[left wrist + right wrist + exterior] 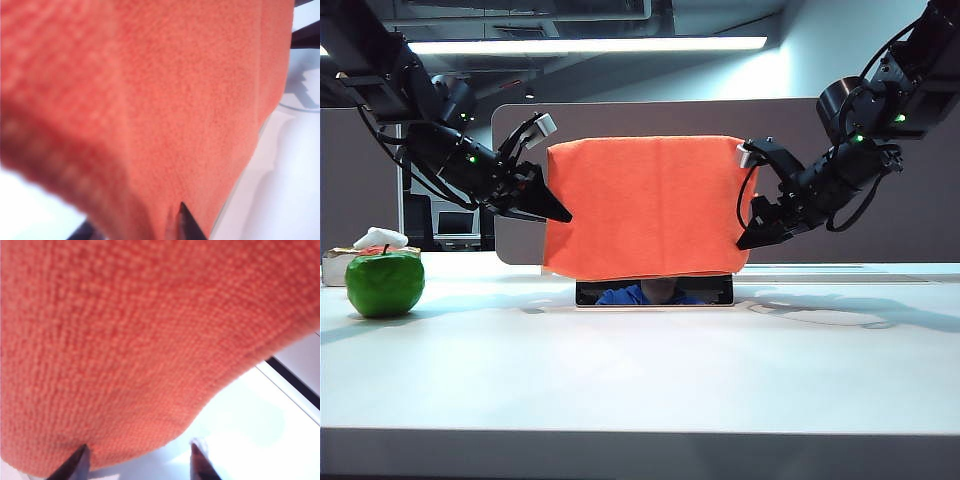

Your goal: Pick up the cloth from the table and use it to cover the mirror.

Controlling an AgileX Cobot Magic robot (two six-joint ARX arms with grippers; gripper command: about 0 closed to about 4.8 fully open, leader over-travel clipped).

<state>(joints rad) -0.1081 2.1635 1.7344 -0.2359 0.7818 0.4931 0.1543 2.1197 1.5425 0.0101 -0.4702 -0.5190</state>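
Exterior view: one orange cloth (645, 205) hangs over the mirror (654, 292), covering all but a low dark strip that stands on the white table (640, 370). Two claws flank it: left claw (558, 210) at the cloth's left edge, right claw (748, 236) at its right edge, both tips just beside or touching the fabric; grip unclear from here. One green apple (385, 283) sits far left on the table, well apart, with a small white item (378, 238) behind it. A grey partition (520, 130) stands behind.

Left wrist view: cloth (165, 100) fills the frame, one dark fingertip (189, 225) against the fabric; cannot tell whether that claw is clenched or released.

Right wrist view: cloth (140, 340) close up, right claw (140, 462) part open with bare table between its two fingertips (77, 462), grasping nothing.
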